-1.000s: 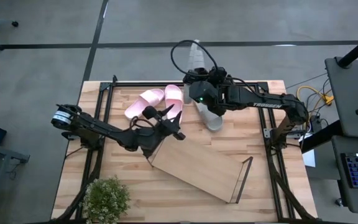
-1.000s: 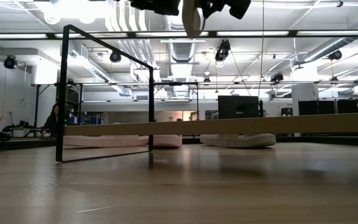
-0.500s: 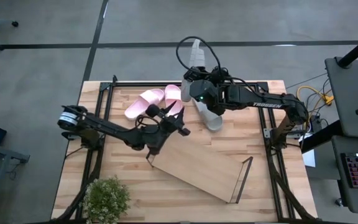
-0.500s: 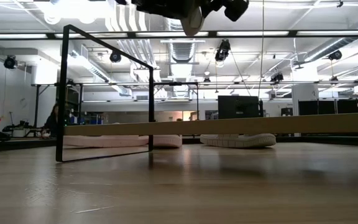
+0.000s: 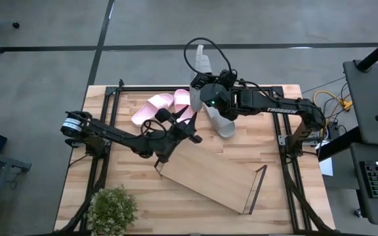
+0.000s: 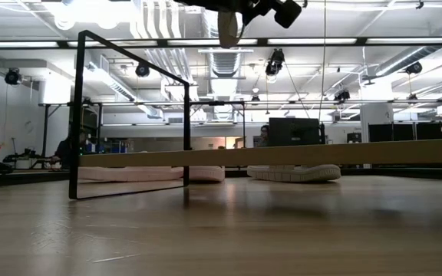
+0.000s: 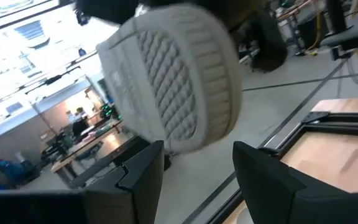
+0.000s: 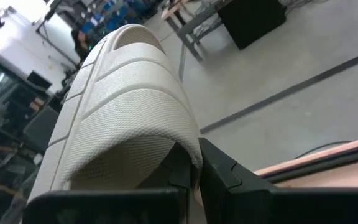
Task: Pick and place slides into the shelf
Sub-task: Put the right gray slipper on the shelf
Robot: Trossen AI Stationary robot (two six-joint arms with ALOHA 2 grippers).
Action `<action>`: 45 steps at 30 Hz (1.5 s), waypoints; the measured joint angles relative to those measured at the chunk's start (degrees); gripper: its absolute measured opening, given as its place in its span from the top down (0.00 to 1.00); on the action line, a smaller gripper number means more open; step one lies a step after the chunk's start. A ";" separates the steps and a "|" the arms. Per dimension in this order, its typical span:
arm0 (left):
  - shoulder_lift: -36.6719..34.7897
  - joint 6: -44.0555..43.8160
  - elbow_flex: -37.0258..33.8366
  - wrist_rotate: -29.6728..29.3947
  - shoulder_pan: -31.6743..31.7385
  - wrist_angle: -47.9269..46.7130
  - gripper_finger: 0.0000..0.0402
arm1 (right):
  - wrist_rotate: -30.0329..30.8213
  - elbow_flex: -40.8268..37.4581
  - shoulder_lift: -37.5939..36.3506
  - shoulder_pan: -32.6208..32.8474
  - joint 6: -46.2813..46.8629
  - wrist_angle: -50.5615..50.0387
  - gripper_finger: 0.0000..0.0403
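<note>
A grey slide (image 5: 202, 60) hangs high over the table's far edge with my right gripper (image 5: 206, 84) shut on it; the low view shows it at the top (image 6: 227, 23). My left gripper (image 7: 197, 180) stands open, facing that slide's ribbed sole (image 7: 179, 93) without touching it; from above it (image 5: 191, 134) is near the table's middle. A second grey slide (image 5: 220, 122) and two pink slides (image 5: 159, 108) lie sole-down on the table's far part. The shelf (image 5: 209, 174) stands askew on the near part. My right gripper pinches the edge of the grey slide's wide ribbed strap (image 8: 178, 144) between its two fingers (image 8: 219, 169). The fingers point nearly level toward the table's far edge. The slide is lifted clear and stands out beyond the fingers, its sole toward my left gripper.
A small potted plant (image 5: 112, 208) stands at the near left corner. Dark wire frames (image 6: 79, 115) rise at the shelf's short ends. Black frame rails (image 5: 110, 105) run along the table's left and right sides.
My right gripper has rolled in place, and the held slide has turned with it, its free end swinging toward the table's left. My left gripper has gone a little toward the table's right edge and the held slide, staying open.
</note>
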 joint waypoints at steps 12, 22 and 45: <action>-0.60 0.11 -0.16 0.57 -1.45 -0.15 0.56 | -4.44 -0.02 -0.93 -0.39 -13.10 2.41 0.98; -9.47 -10.82 -0.61 3.04 -3.43 -0.04 0.56 | -4.47 -0.02 -1.26 -0.49 -31.10 6.67 0.98; -37.40 -72.19 -4.27 17.86 -6.23 -49.01 0.56 | -26.17 -8.68 -4.26 2.57 -75.54 16.85 0.98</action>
